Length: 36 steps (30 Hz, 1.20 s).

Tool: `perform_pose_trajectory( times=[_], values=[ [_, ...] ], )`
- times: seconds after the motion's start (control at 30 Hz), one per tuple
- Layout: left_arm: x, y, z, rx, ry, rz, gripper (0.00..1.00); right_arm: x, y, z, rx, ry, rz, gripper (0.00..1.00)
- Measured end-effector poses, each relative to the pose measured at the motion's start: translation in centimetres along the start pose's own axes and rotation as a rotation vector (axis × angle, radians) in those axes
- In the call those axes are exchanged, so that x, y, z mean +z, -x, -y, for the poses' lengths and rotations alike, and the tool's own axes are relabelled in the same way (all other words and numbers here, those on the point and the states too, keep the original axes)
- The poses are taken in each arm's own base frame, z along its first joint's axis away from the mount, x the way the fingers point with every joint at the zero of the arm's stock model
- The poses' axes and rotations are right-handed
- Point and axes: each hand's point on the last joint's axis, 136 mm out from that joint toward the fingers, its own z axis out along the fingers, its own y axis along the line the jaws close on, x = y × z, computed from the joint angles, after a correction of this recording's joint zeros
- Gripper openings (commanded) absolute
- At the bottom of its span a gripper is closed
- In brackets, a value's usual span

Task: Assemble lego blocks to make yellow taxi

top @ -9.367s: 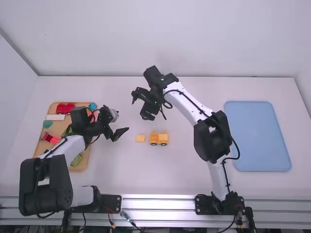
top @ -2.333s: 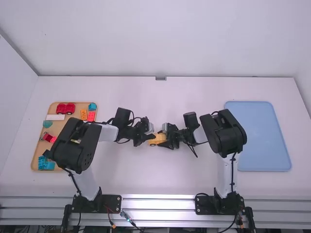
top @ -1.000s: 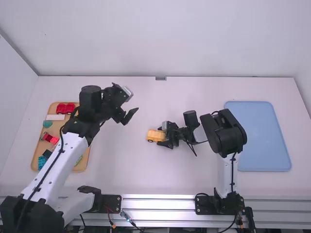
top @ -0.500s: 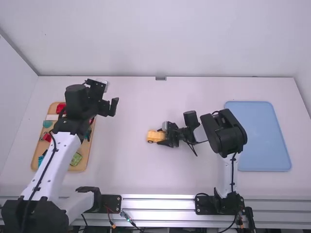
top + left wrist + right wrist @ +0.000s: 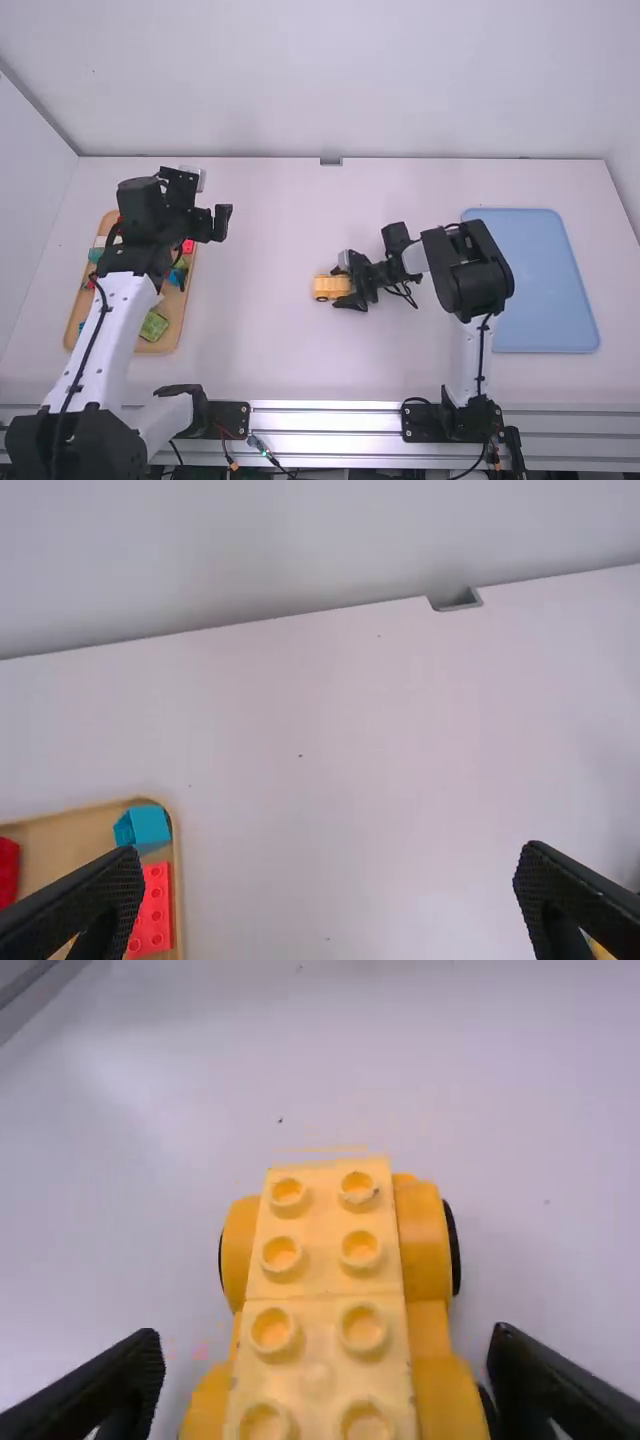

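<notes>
Looking over a smooth white table (image 5: 260, 350) before a plain pale wall. Losing part of a wooden tray (image 5: 172, 300) behind the left arm (image 5: 122, 320), and one end of the yellow taxi (image 5: 328, 289) past the right wrist view's bottom edge. Finding a green piece (image 5: 153, 326), a teal block (image 5: 151, 823) and a red studded brick (image 5: 154, 910) in that tray; seeing a round-cornered blue tray (image 5: 535, 280) at far right. Noting paired round studs and bulging sides on the taxi, on the table between the right gripper's (image 5: 338, 287) parted fingers. Catching the left gripper (image 5: 203, 252) wide open beside the wooden tray.
</notes>
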Motion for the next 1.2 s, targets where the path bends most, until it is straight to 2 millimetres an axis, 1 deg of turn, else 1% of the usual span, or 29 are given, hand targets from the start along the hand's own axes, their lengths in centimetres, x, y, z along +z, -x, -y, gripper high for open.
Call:
perform_pose_trajectory(
  times=[0.23, 0.33, 0.43, 0.5, 0.53, 0.63, 0.67, 0.7, 0.77, 0.8, 0.87, 0.93, 1.0, 1.07, 1.13, 1.17, 1.2],
  values=[
    [0.0, -0.2, 0.0, -0.012, -0.001, -0.007, 0.99, 0.0, 0.2, 1.1, -0.045, -0.009, -0.061, 0.99],
    [0.0, -0.4, 0.0, -0.016, 0.000, -0.014, 0.99, -0.4, 0.3, 0.9, -0.031, -0.014, -0.091, 0.99],
    [-0.1, -0.5, -0.3, -0.022, 0.005, -0.019, 0.99, -1.0, 0.8, 0.8, -0.028, -0.024, -0.122, 0.99],
    [-0.2, -0.8, -0.7, -0.032, 0.016, -0.027, 0.99, -2.4, 2.5, 0.7, -0.037, -0.060, -0.167, 0.99],
    [-0.2, -0.8, -0.8, -0.034, 0.018, -0.027, 0.99, -2.7, 2.8, 0.8, -0.038, -0.070, -0.175, 0.99],
    [-0.3, -1.4, -1.2, -0.048, 0.026, -0.048, 0.99, -5.3, 5.8, 1.0, -0.054, -0.168, -0.241, 0.99],
    [-0.3, -1.4, -1.2, -0.049, 0.026, -0.050, 0.99, -5.6, 6.1, 1.0, -0.058, -0.181, -0.251, 0.99],
    [-0.4, -1.6, -1.4, -0.053, 0.029, -0.055, 0.99, -6.5, 6.8, 1.0, -0.057, -0.217, -0.275, 0.99],
    [-0.5, -1.9, -1.8, -0.067, 0.040, -0.066, 0.99, -7.6, 7.3, 1.1, -0.052, -0.267, -0.318, 0.99],
    [-0.5, -2.0, -2.2, -0.081, 0.056, -0.070, 0.99, -8.1, 7.4, 1.1, -0.045, -0.292, -0.344, 0.99],
    [-1.0, -2.7, -4.2, -0.144, 0.141, -0.087, 0.99, -9.3, 7.4, 1.4, -0.037, -0.350, -0.400, 0.99],
    [-1.2, -3.1, -5.2, -0.172, 0.181, -0.099, 0.99, -9.7, 7.3, 1.6, -0.036, -0.374, -0.422, 0.99],
    [-1.5, -3.9, -6.7, -0.225, 0.236, -0.144, 0.99, -10.2, 6.8, 2.0, -0.029, -0.402, -0.455, 0.99],
    [-1.6, -4.0, -7.7, -0.257, 0.264, -0.185, 0.98, -10.4, 6.6, 2.1, -0.026, -0.412, -0.474, 0.99],
    [-1.5, -3.4, -8.9, -0.285, 0.284, -0.235, 0.99, -10.5, 6.4, 2.3, -0.028, -0.421, -0.489, 0.99],
    [-1.5, -3.3, -9.2, -0.291, 0.288, -0.244, 0.99, -10.5, 6.3, 2.3, -0.028, -0.422, -0.490, 0.99],
    [-1.1, -2.7, -9.9, -0.303, 0.295, -0.272, 0.99, -10.6, 6.3, 2.3, -0.026, -0.425, -0.494, 0.99]
  ],
)
